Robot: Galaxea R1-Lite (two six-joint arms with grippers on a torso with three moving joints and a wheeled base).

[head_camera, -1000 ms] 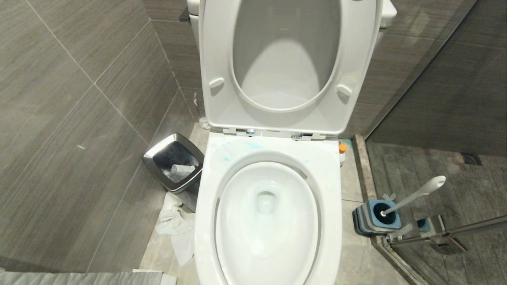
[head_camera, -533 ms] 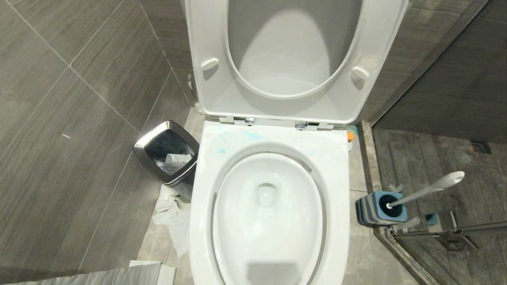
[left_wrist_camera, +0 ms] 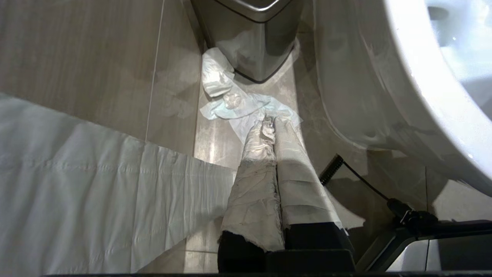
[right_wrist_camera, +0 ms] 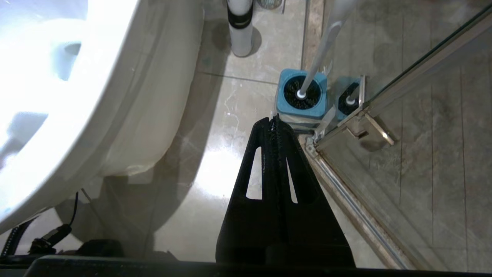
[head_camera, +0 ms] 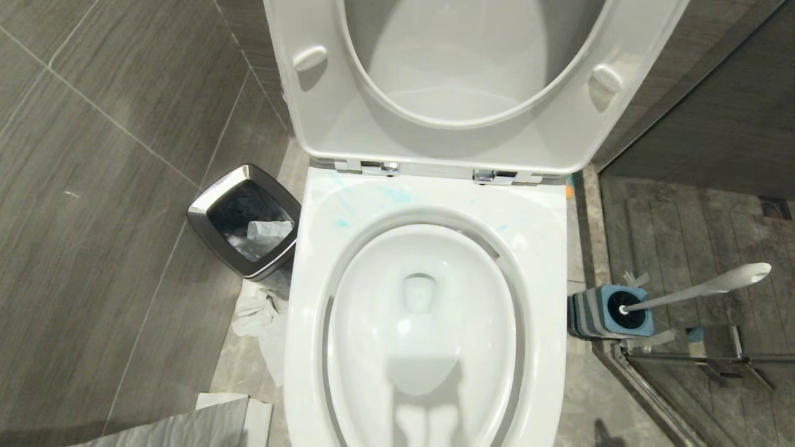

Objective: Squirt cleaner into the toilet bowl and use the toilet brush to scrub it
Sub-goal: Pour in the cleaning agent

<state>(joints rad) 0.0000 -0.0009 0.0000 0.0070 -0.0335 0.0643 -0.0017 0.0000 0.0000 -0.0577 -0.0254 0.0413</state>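
Status: cleaner (head_camera: 397, 195) is smeared on the rear rim of the toilet bowl (head_camera: 428, 329); scrubbing is judged outstanding. The toilet brush (right_wrist_camera: 307, 82) stands in its holder (right_wrist_camera: 301, 111), just ahead of the clenched, empty right pincer (right_wrist_camera: 275, 120). The left pincer (left_wrist_camera: 271, 125), clenched and empty, hangs beside the bowl.

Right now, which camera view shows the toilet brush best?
The head view: the toilet brush shows whole, handle leaning out of its blue holder. The right wrist view shows the bristles and lower handle only, its end cut off. The left wrist view shows none of it.
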